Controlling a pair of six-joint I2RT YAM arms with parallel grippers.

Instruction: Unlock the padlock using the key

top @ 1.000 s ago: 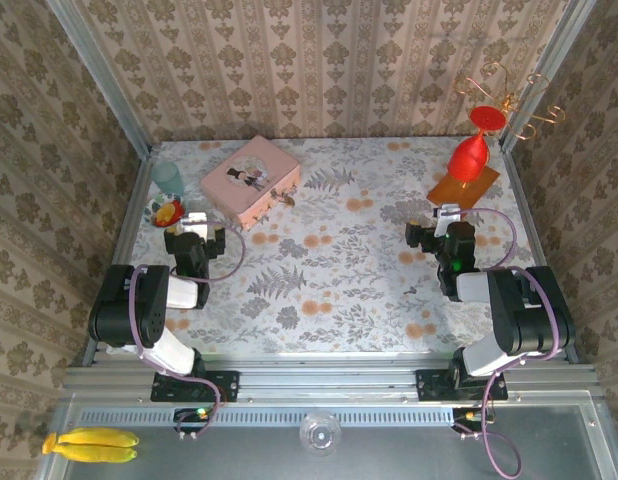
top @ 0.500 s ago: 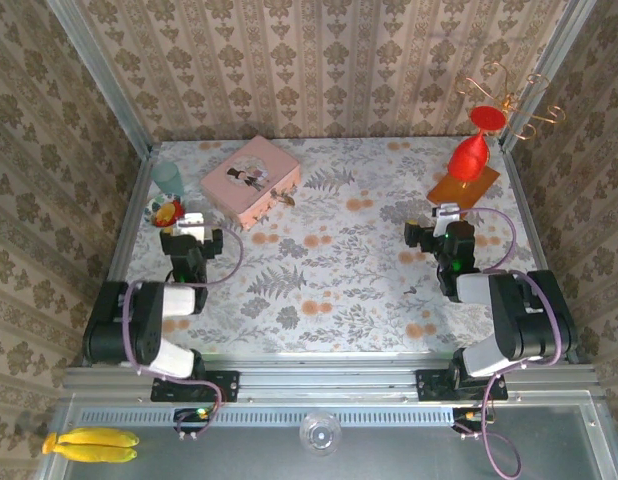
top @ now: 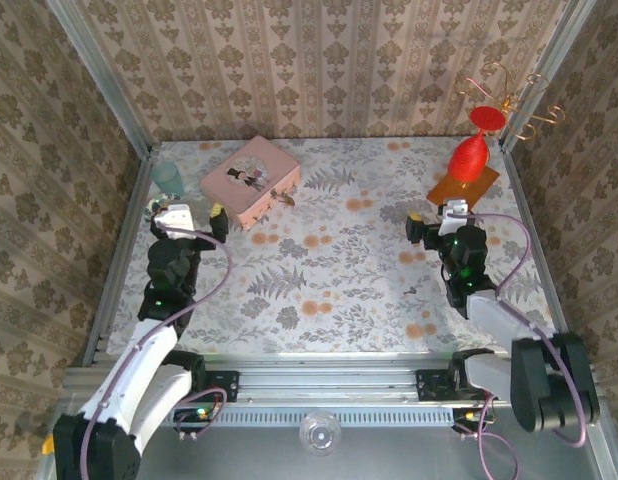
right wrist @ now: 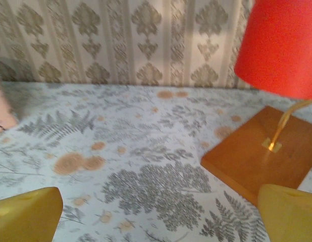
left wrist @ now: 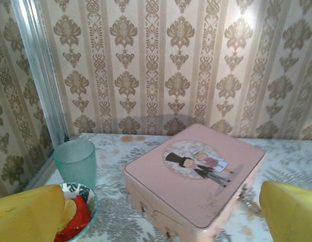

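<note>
The padlock [top: 285, 198] is rendered too small beside the pink box [left wrist: 196, 176] for its shackle to be made out. A dark speck [top: 413, 290] cannot be identified. The bowl [left wrist: 78, 194] is cut off below and partly covered by a yellow fingertip [left wrist: 30, 212]. The red lampshade [right wrist: 282, 45] is cropped above.

A pink square box [top: 250, 180] with a cartoon couple on its lid sits at the upper left of the overhead view, on a floral tablecloth [top: 329, 280]. Left of it stands a teal cup [top: 168, 177]. Just below the cup, a small patterned bowl [left wrist: 90, 194] holds red and yellow pieces. At the upper right, a red lamp [top: 469, 155] stands on an orange-brown wooden base [top: 463, 187], with curly copper wire [top: 509, 95] behind.
</note>
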